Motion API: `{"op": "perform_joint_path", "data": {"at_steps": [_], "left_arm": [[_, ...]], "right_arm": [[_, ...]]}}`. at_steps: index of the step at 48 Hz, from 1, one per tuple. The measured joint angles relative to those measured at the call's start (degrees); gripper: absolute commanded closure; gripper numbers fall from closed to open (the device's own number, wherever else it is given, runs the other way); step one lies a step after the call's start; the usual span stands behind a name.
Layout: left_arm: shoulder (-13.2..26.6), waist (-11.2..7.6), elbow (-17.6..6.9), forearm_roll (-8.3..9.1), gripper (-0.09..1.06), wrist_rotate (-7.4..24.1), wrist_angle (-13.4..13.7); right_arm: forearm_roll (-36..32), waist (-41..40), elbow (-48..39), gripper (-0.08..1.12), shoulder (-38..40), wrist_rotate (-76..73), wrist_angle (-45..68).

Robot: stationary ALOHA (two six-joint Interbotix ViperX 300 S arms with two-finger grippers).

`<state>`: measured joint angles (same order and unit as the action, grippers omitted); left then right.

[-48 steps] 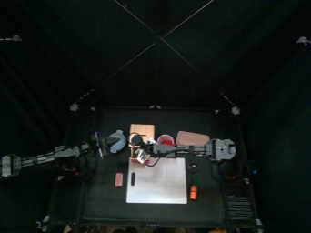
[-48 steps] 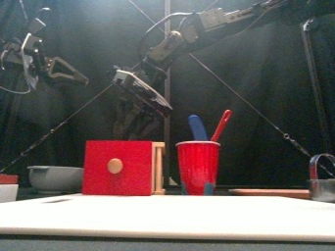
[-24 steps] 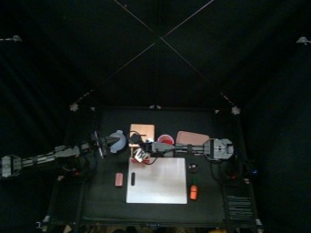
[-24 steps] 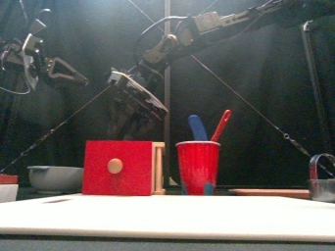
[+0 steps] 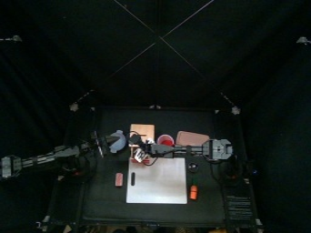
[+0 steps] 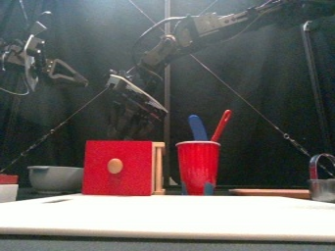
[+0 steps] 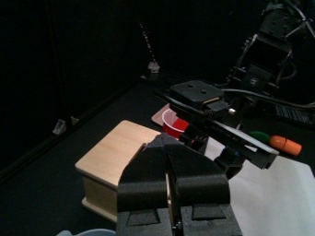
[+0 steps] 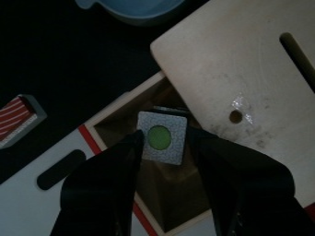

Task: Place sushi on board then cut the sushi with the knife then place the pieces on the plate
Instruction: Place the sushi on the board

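The toy sushi roll (image 8: 161, 136) is clamped in the right gripper (image 8: 164, 147) above the wooden box (image 8: 234, 64). It is judged light, stiff and separable, so its flat sides are best squeezed. The left gripper (image 7: 169, 159) is closed, empty.

A small black table (image 5: 91, 196) carries a white cutting board (image 5: 155, 182) at its front middle; behind the board stand a pale wooden box (image 6: 120, 168) with a red drawer front and, just to its right, a red cup (image 6: 198, 167); a blue-grey bowl (image 6: 53, 177) sits left of the box; a flat pink tray (image 5: 192, 138) lies right of the cup; a metal cutter (image 6: 322, 176) stands far right; a small red toy (image 5: 118, 179) lies just left of the board; an orange toy (image 5: 192, 193) lies at its right edge.
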<state>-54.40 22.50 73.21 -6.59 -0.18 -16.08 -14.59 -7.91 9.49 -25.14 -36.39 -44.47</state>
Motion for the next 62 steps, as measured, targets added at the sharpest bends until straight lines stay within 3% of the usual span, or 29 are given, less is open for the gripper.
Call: {"op": "perform_joint_path", "data": {"at_steps": [21, 33, 62], "left_arm": [[0.00, 0.44, 0.00, -1.05, 0.90, 0.00, -0.09], [0.00, 1.67, 0.00, -1.14, 0.90, -0.09, 0.00], [0.00, 1.85, 0.00, -1.93, 0.90, -0.09, -0.18]], "right_arm": [[-0.88, 0.53, -0.44, 0.23, 1.23, 0.00, -3.43], [-1.05, 0.62, -0.35, 0.23, 1.23, 0.00, -4.22], [-1.49, 2.55, 2.64, 0.25, 1.32, -0.26, -4.92]]}}
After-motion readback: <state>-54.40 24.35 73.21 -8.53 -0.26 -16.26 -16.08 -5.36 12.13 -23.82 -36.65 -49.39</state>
